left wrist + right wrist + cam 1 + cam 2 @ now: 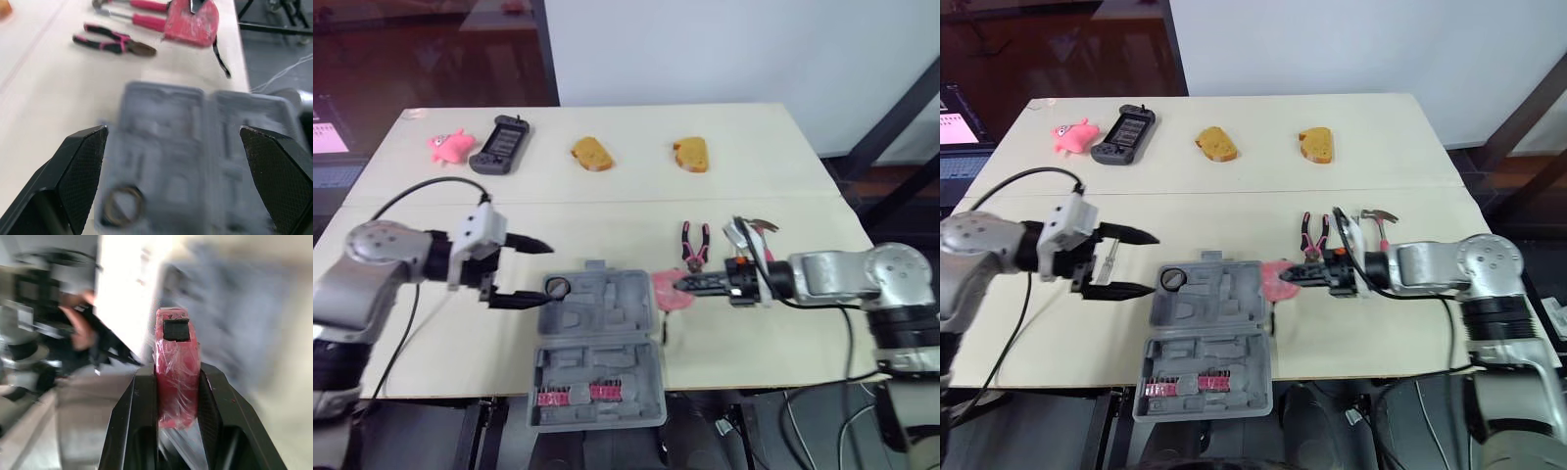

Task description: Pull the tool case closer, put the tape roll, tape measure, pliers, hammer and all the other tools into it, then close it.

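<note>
The tape roll [558, 287] sits in the open tool case [597, 362], the right jaws clench the tape measure [666, 292], the left jaws gape, and the pliers [694, 245] and hammer [1381, 216] wait.

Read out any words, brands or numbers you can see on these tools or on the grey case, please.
No text is legible anywhere in these pictures.
red tape measure in the right gripper: no print shows.
grey tool case: moulded shapes, no readable lettering.
black handheld device: too small to read.
screen beyond the table's left edge: marks too blurred to read.
</note>
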{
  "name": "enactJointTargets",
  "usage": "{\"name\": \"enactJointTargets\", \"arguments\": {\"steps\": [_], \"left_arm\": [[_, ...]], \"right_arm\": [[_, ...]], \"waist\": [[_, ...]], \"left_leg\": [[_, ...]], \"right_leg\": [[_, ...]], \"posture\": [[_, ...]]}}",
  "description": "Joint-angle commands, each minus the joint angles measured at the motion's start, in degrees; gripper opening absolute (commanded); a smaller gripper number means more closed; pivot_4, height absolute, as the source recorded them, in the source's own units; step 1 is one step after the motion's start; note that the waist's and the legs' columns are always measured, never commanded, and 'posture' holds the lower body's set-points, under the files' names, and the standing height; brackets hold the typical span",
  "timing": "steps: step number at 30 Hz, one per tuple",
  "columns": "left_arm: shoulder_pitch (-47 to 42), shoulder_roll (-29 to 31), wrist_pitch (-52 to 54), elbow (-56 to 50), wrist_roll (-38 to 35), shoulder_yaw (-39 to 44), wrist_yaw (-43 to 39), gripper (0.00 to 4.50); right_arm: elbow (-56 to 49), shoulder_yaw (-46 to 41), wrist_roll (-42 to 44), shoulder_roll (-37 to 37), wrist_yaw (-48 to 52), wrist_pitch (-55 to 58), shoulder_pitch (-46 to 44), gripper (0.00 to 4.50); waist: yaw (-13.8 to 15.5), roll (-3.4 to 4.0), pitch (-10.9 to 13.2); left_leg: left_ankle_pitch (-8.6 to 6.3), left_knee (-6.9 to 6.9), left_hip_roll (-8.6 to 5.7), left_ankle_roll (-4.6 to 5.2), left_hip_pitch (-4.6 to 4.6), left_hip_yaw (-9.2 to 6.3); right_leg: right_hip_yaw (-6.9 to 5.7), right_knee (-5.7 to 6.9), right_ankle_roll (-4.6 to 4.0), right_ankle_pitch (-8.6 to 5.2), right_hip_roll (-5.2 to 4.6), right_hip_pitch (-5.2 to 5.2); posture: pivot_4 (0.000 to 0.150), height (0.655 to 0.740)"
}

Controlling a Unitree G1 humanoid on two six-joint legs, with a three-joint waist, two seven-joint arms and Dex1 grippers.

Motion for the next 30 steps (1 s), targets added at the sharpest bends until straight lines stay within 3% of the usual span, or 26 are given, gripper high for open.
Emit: {"name": "enactJointTargets", "arguments": {"steps": [1,7,15,19,23,28,30], "left_arm": [[5.6,2.5,2.6,-6.0,-4.1,5.8,-0.5,4.5],[20.7,2.1,2.7,-17.1,-7.7,12.1,0.1,4.5],[23.7,0.6,2.4,-22.4,-9.6,12.3,4.9,4.5],[23.4,0.3,2.8,-23.7,-10.4,11.2,6.5,4.5],[22.3,0.5,2.7,-23.1,-10.9,10.4,6.5,4.5],[18.5,-0.2,1.8,-20.8,-11.0,8.0,6.3,4.5],[16.3,-1.4,0.3,-19.6,-9.5,6.3,6.9,4.5]], "right_arm": [[-3.1,2.8,0.0,-2.8,2.8,0.5,2.0,0.56],[-3.5,3.9,-9.9,-0.9,8.1,-1.4,5.8,0.56],[-2.2,2.4,-23.9,3.2,14.6,-2.0,6.7,0.56],[-2.8,0.3,-28.4,3.9,16.5,-1.9,8.4,2.35],[-4.7,-3.2,-29.4,2.8,17.8,0.0,9.7,4.42],[-10.5,-7.8,-30.7,-1.6,20.0,2.0,11.5,4.47],[-19.3,-6.2,-38.5,-6.6,22.9,-3.2,12.3,4.47]], "waist": [[-0.1,0.0,0.0],[0.0,0.0,0.0],[0.6,0.0,0.0],[0.5,0.0,0.0],[0.5,0.0,0.0],[0.7,0.0,0.0],[0.6,0.08,0.0]], "left_leg": [[0.0,0.0,0.02,0.0,0.01,0.0],[0.0,0.02,0.03,0.0,0.01,0.11],[0.0,0.14,0.02,0.0,0.0,0.17],[0.0,0.07,0.02,0.0,0.0,0.17],[0.0,0.1,0.02,0.0,0.02,0.17],[0.0,0.11,0.01,0.0,0.0,0.18],[0.0,0.11,0.01,0.0,0.02,0.18]], "right_leg": [[0.0,0.01,-0.02,0.0,0.02,0.0],[0.08,-0.06,-0.04,-0.03,0.01,0.0],[0.11,-0.09,-0.19,-0.1,-0.01,0.01],[0.11,-0.08,-0.03,-0.02,0.01,-0.03],[0.12,-0.07,-0.04,-0.02,0.01,0.0],[0.11,-0.09,-0.04,-0.03,-0.01,0.02],[0.12,-0.08,-0.04,-0.03,0.0,0.01]], "posture": [[0.15,0.74],[0.15,0.74],[0.15,0.74],[0.15,0.74],[0.15,0.74],[0.15,0.74],[0.15,0.74]]}}
